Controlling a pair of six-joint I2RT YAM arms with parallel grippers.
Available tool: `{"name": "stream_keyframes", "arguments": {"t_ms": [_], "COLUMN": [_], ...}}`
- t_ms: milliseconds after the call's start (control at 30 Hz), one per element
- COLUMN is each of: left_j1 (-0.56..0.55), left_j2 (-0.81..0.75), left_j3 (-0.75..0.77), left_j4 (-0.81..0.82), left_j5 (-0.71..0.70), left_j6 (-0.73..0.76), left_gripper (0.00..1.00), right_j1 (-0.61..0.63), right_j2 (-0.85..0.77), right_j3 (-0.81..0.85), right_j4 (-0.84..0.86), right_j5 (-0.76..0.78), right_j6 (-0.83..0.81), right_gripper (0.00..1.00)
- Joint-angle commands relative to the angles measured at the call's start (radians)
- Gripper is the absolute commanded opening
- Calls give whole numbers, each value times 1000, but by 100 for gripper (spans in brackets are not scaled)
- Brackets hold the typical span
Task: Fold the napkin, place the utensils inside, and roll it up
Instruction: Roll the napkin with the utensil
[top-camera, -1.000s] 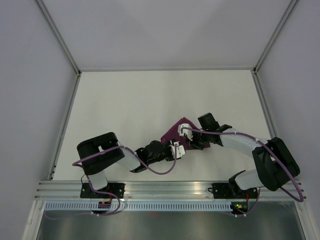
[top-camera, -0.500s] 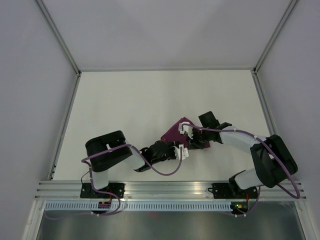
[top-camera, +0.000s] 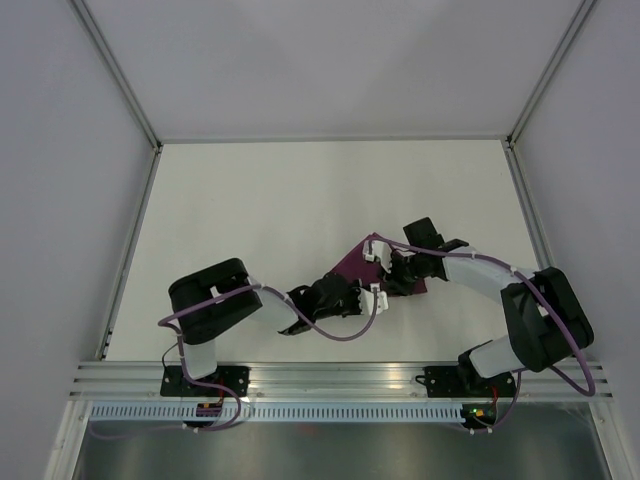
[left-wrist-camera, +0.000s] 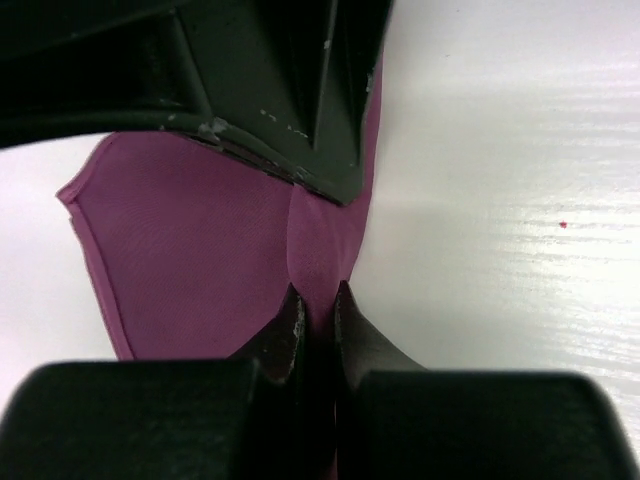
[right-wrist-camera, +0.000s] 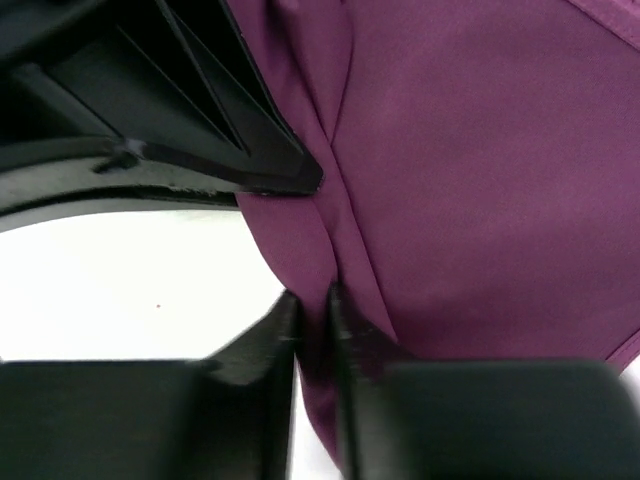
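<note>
The left arm (top-camera: 215, 305) and right arm (top-camera: 500, 280) had black joints, white links and looping purple cables (top-camera: 340, 340); the left tool (left-wrist-camera: 317, 295) and right tool (right-wrist-camera: 311, 295) were black.

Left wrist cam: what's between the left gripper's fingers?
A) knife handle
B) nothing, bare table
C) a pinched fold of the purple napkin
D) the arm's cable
C: in the left wrist view the left gripper is closed on a raised fold of the napkin, with purple cloth filling the narrow gap between its fingers.
</note>
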Motion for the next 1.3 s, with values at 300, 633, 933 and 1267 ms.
{"name": "stream_keyframes", "arguments": {"t_ms": [300,633,933,1267], "left_j1": [90,216,242,305], "left_j2": [-13,42,174,282], "left_j3": [119,186,367,476], "left_j4": [-326,-462,-747,-909], "left_j5": [331,527,578,680], "left_j6": [-338,-510,-537,-614], "left_gripper": [2,2,2,2], "right_j1": [-153,-394,-352,-60], "right_j2": [-78,-98,-249,-454], "right_j3": [194,282,104,-192], "right_j4": [-145,-314,-314,41], "right_j5": [-169,-335,-231,120], "right_j6": [9,-118,-257,-149], "right_gripper": [57,63,67,67]}}
